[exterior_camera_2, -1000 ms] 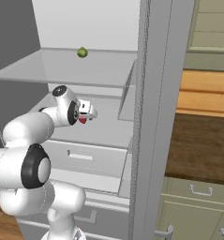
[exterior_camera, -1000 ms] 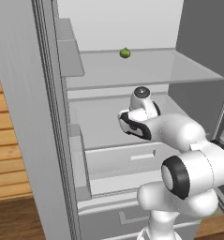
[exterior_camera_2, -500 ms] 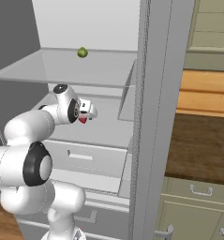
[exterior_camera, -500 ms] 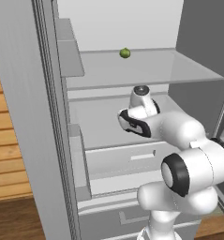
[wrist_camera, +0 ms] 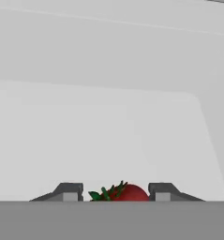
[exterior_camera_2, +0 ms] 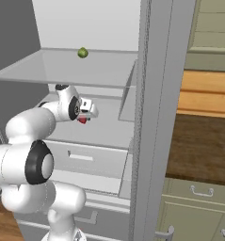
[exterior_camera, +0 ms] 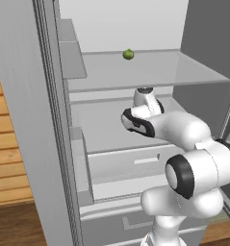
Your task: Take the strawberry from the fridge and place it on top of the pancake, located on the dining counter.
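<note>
The strawberry point(wrist_camera: 123, 193), small and red with green leaves, lies on the white lower shelf point(wrist_camera: 108, 140) inside the fridge point(exterior_camera: 49, 144), between my two fingertips. My gripper point(wrist_camera: 114, 192) has its fingers drawn in against the berry's sides. From the right base view the strawberry point(exterior_camera_2: 82, 120) peeks out red just under the gripper point(exterior_camera_2: 87, 114), below the glass shelf. In the left base view my hand point(exterior_camera: 138, 120) reaches in over the same shelf and covers the berry. The pancake and the dining counter are out of view.
A small green round fruit point(exterior_camera: 128, 54) sits on the glass shelf point(exterior_camera: 150, 72) above my hand. A fridge door edge point(exterior_camera_2: 149, 117) stands close on the right, with door bins point(exterior_camera: 70, 53) on the left. Drawers point(exterior_camera: 131, 163) lie below. Olive-green cabinets point(exterior_camera_2: 194, 202) are at the right.
The fingers have drawn in from wide apart onto the strawberry. The arm has hardly moved and the berry stays on the shelf.
</note>
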